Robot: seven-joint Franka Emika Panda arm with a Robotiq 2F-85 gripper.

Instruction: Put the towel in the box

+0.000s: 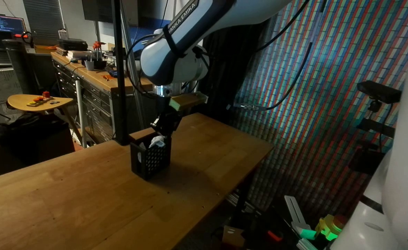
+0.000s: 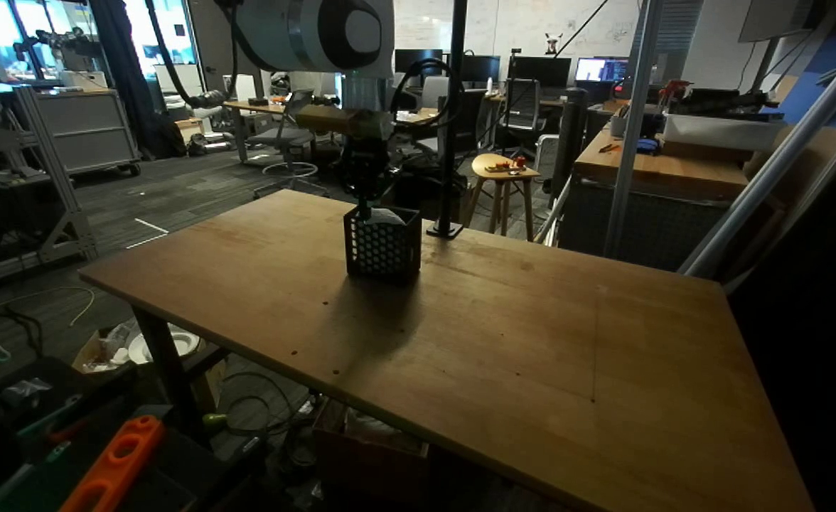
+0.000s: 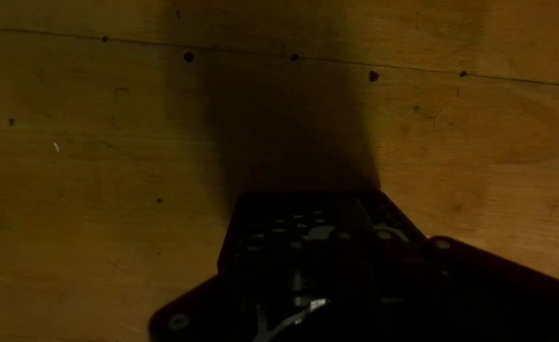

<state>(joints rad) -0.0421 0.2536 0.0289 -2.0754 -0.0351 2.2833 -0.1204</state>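
**Black box (image 1: pixel 151 160) holds the pale towel (image 1: pixel 158 139), gripper (image 1: pixel 166 131) at its mouth**

Left to right in an exterior view, a wooden stool (image 1: pixel 22 100) stands well apart from the work; then comes a black upright post (image 1: pixel 119 86), near the box. The box stands upright on the wooden table (image 1: pixel 68 198), its walls pierced with holes; it looks like stiff plastic, probably light enough to be nudged by a stray touch. The towel lies bunched inside, its top showing near the rim. It reads as soft, light and unbreakable, more likely to fold or snag in a hole than to slip. A raised fold near the middle would be the best hold; a pinch at a loose edge could leave cloth trailing over the rim. Just above and to the right of the cloth's visible top, the gripper points down with its tips at or just within the mouth. It is too dark there, in both exterior views and the wrist view, to tell whether its shut jaws have hold of a thin fold of the cloth.
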